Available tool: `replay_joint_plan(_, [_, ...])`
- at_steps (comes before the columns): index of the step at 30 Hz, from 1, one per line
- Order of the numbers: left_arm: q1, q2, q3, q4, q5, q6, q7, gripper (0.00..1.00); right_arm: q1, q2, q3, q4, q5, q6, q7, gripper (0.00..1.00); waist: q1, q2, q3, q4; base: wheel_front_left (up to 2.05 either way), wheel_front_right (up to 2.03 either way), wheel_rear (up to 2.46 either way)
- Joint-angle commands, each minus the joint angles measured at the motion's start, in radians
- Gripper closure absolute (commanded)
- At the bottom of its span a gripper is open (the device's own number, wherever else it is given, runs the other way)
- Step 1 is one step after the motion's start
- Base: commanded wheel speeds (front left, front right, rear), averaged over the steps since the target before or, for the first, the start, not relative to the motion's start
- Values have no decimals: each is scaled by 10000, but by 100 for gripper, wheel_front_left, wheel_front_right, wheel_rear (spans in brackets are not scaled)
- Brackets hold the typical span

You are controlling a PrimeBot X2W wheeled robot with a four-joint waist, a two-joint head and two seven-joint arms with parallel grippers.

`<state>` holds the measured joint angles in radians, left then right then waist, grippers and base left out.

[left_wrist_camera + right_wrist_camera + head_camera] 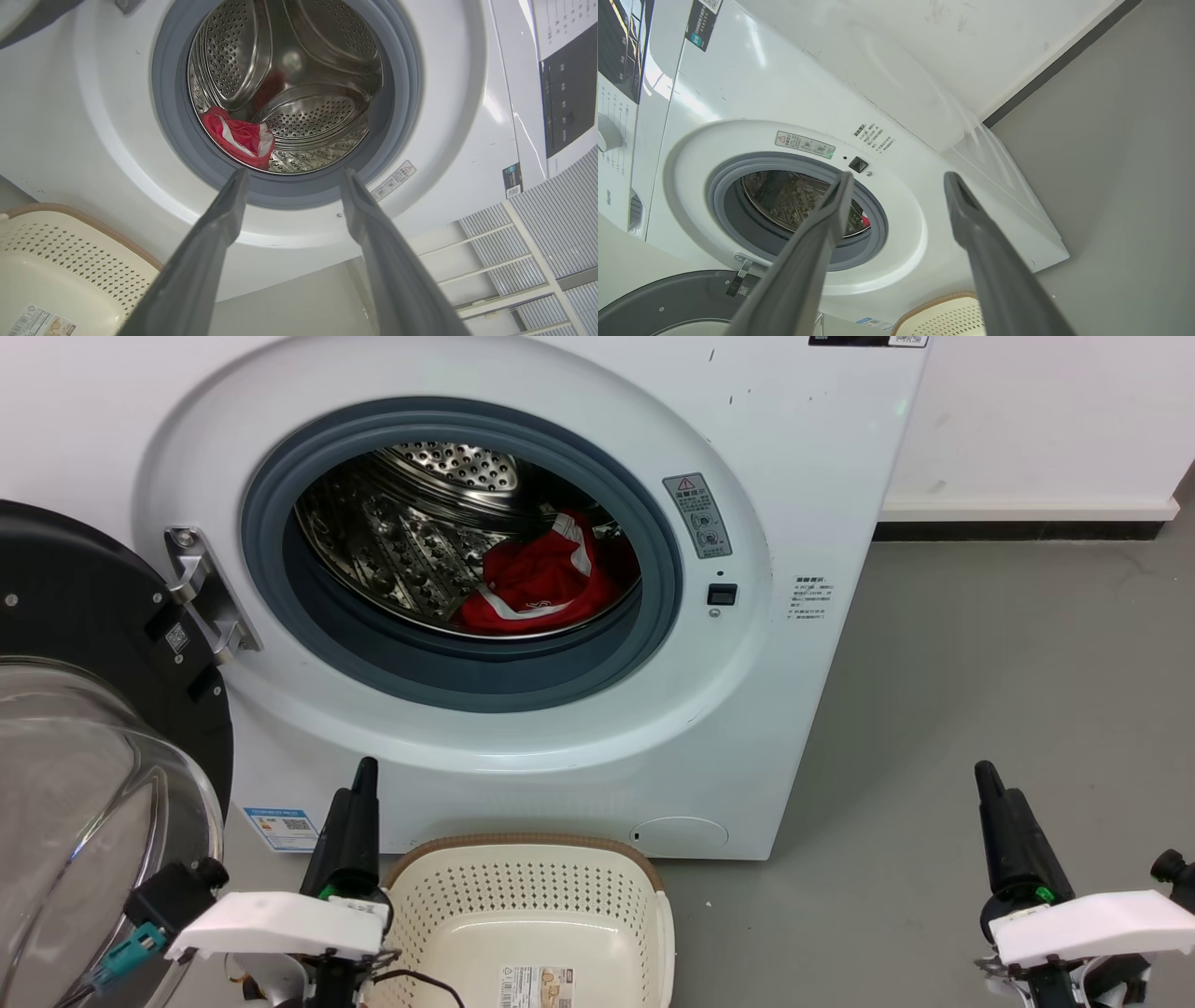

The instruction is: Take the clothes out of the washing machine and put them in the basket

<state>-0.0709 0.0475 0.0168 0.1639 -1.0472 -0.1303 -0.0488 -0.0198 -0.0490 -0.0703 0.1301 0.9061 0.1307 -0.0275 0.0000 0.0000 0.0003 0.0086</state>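
Observation:
The white washing machine (794, 476) stands with its porthole open. Red clothes (541, 581) with white trim lie low in the steel drum, toward its right side. They also show through the porthole as red clothes (238, 137) in the left wrist view, and a red sliver (865, 219) shows in the right wrist view. The cream basket (523, 842) sits on the floor below the porthole with nothing in it but its label. My left gripper (366, 770) hangs at the basket's left edge, and my left gripper (294, 171) is open and empty. My right gripper (988, 775) is off to the right over the floor, and my right gripper (900, 175) is open and empty.
The machine's door (84, 616) is swung open at the left, and its glass bubble (75, 803) bulges toward my left arm. Grey floor (980, 663) stretches to the right of the machine. A white wall with a dark baseboard (1018, 530) runs behind.

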Motion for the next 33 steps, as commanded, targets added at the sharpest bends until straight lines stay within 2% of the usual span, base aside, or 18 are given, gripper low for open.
replay_joint_plan(1, [-89, 28, -71, -193, 379, -3, -94, 0, -77, -24, -12, -243, -373, 0, -117, 0, 0, 0, 0, 5, 0, 0, 0])
replay_joint_plan(15, [-204, 210, -320, -374, 3305, 125, -554, 0, 72, -23, -124, -873, -3414, 0, -110, 0, 0, 0, 18, 33, 0, 0, 0])
replay_joint_plan(33, [-320, 433, -525, -275, 5733, 430, -1066, 0, 311, -22, -94, -1428, -5989, -1, -51, 0, 0, 0, 51, 13, 0, 0, 0])
